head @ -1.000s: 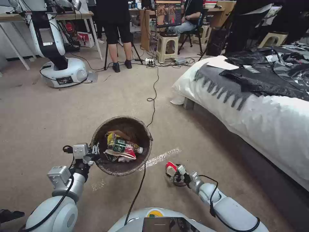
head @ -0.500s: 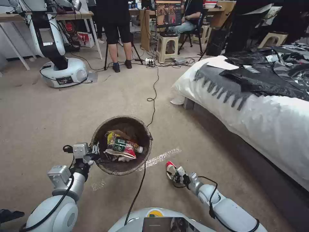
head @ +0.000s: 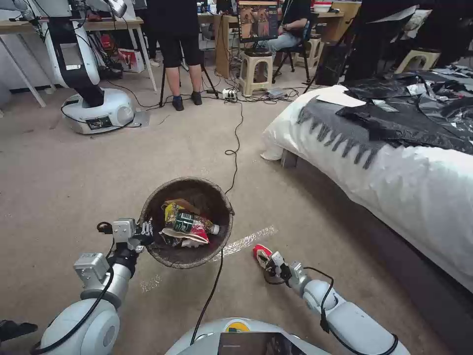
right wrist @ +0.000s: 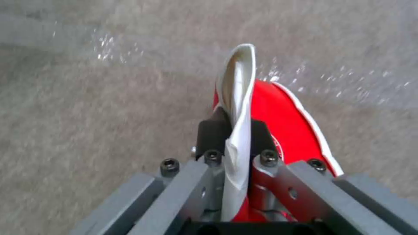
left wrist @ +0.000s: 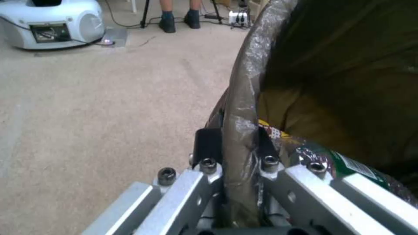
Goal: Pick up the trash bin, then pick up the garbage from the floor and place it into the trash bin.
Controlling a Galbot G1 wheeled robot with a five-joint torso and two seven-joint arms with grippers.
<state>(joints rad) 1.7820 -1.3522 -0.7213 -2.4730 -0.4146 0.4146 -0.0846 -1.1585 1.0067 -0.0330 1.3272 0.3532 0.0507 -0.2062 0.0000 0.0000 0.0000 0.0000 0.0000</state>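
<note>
The trash bin (head: 192, 180), round with a dark bag over its rim, hangs above the carpet in front of me. My left gripper (head: 143, 231) is shut on its near-left rim. In the left wrist view, the bag-covered rim (left wrist: 244, 98) runs between the left gripper's (left wrist: 237, 143) jaws. Garbage lies inside: a green-labelled bottle (head: 189, 223) and a yellow wrapper (head: 171, 212). To the right of the bin and low over the floor, my right gripper (head: 268, 259) is shut on a crushed red-and-white paper cup (head: 261, 251). The right wrist view shows this cup (right wrist: 279, 120) pinched flat in the right gripper (right wrist: 235, 130).
A bed (head: 394, 172) with a white cover and black plastic sheets (head: 409, 118) fills the right side. A black cable (head: 235, 148) crosses the carpet and passes under the bin. A clear plastic strip (head: 251, 239) lies on the floor. Another robot (head: 93, 108) and a standing person are at the back.
The right arm has shifted only slightly and its gripper has closed on the red-and-white cup. The left arm and the bin have held still.
</note>
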